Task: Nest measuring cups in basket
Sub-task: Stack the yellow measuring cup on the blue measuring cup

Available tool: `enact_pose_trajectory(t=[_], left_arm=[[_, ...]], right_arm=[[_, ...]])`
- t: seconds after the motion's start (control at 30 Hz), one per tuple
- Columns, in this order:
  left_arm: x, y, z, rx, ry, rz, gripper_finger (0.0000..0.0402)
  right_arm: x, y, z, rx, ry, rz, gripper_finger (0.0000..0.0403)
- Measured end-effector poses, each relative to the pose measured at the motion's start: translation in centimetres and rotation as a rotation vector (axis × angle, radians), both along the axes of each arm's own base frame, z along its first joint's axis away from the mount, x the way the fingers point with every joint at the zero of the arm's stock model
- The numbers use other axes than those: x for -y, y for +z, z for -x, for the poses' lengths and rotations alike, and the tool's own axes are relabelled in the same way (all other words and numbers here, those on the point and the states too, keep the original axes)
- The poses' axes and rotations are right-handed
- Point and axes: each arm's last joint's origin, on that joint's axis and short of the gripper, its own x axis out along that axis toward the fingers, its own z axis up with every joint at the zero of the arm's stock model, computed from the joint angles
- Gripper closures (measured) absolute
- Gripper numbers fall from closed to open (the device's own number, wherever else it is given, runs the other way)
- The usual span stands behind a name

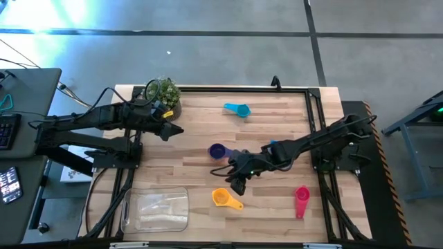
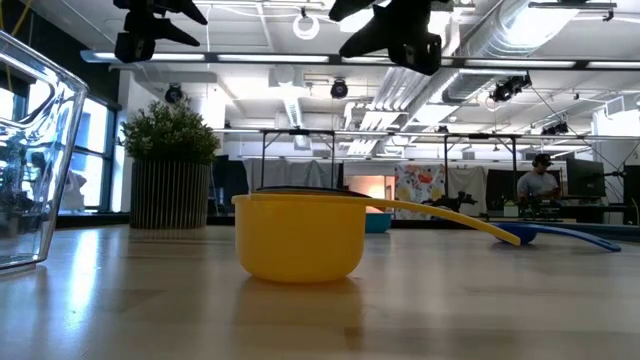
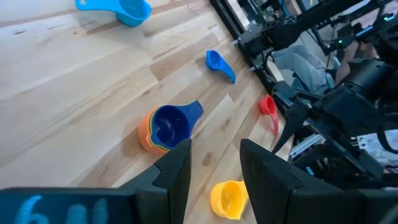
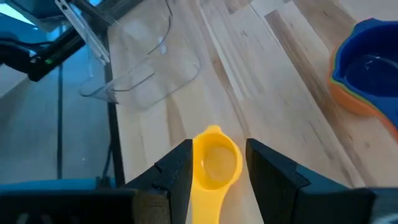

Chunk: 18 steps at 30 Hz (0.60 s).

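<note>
The yellow cup (image 1: pixel 225 199) sits upright on its base on the wood, its handle toward the table's right. My right gripper (image 1: pixel 239 182) hangs open above it, well clear of the table in the low view (image 2: pixel 400 40); its fingers frame the yellow cup (image 4: pixel 214 163). A nested stack (image 1: pixel 217 151), orange outside with a purple-blue cup on top (image 3: pixel 166 127), stands mid-table. The light blue cup (image 1: pixel 237 108), the dark blue cup (image 3: pixel 219 64) and the red cup (image 1: pixel 302 199) lie apart. The clear basket (image 1: pixel 155 209) rests at the near left. My left gripper (image 1: pixel 176 130) waits open by the plant.
A small potted plant (image 1: pixel 165 93) stands at the far left of the table, beside my left arm. Black frame rails (image 1: pixel 315 117) run along the table's right side. Bare wood lies between the basket and the yellow cup.
</note>
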Motion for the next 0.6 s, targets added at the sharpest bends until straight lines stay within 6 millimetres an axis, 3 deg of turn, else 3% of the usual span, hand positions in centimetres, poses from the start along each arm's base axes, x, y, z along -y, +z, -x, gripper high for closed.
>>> enact_pose_trajectory(t=[0.13, 0.6], left_arm=[[0.0, -0.1, -0.1, -0.005, 0.002, 0.000, 0.0273], [-0.1, -0.3, -0.4, -0.023, 0.014, 0.015, 0.0273]], right_arm=[[-0.2, -0.6, -0.7, 0.024, 0.028, 0.024, 0.0263], [-1.1, -6.1, -2.5, -0.114, 0.075, 0.089, 0.0263]])
